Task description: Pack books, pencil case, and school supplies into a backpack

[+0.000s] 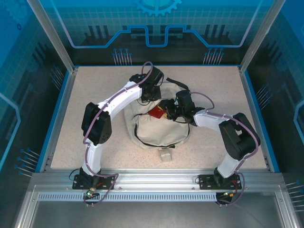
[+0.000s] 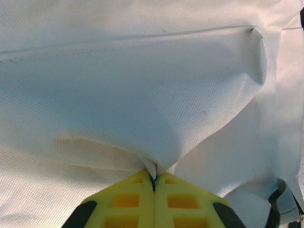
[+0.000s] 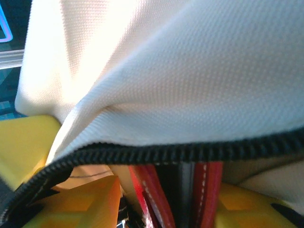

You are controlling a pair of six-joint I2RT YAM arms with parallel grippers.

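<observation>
The left gripper [image 2: 153, 178] was squeezed tight on a little fold of the cream backpack [image 2: 142, 95], pulling the cloth. The right gripper [image 3: 166, 209] sat just under the black zip edge [image 3: 166, 153] with a red thing [image 3: 209, 185] between its yellow fingers [image 3: 90, 204], and I could not tell if it was holding it or letting go. The backpack lay in the middle of the table [image 1: 85, 118], and if the fold slipped free, the mouth could flop shut, so the red thing might catch on the zip and tumble out.

Cream backpack [image 1: 164, 133] on speckled table [image 1: 95, 90]
</observation>
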